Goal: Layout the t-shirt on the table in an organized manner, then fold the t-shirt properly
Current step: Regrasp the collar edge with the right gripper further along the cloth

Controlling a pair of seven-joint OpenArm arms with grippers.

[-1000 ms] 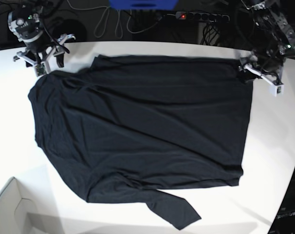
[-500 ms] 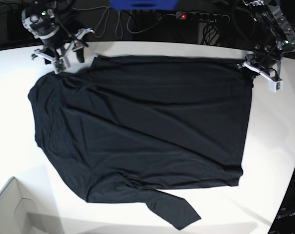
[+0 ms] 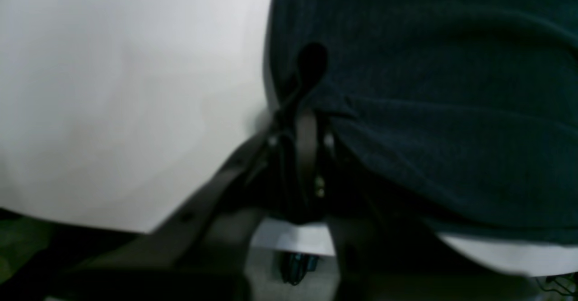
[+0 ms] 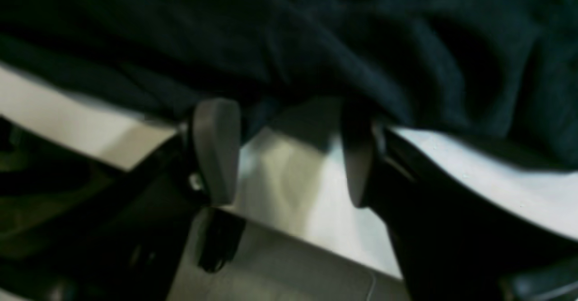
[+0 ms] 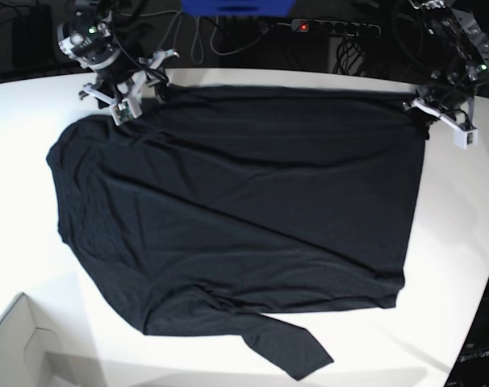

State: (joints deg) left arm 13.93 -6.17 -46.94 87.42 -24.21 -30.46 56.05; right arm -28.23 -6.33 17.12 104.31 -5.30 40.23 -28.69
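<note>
The black t-shirt (image 5: pixel 228 210) lies spread on the white table (image 5: pixel 18 201), one sleeve trailing toward the near edge. At the far right corner my left gripper (image 5: pixel 424 113) is shut on the shirt's hem; the left wrist view shows the gripper (image 3: pixel 303 125) pinching the fabric (image 3: pixel 429 89) at the cloth's edge. My right gripper (image 5: pixel 140 95) stands open at the far left corner. In the right wrist view its two fingers (image 4: pixel 216 152) straddle bare table (image 4: pixel 474 179), with the shirt's edge (image 4: pixel 316 43) draped just over the fingertips.
A white cardboard box corner (image 5: pixel 18 347) sits at the near left. A power strip (image 5: pixel 333 27) and cables lie beyond the table's far edge. The table's curved edge runs down the right side, close to the left arm.
My right gripper has travelled right along the far edge to the shirt's corner and opened wider. My left gripper has shut on the far right corner.
</note>
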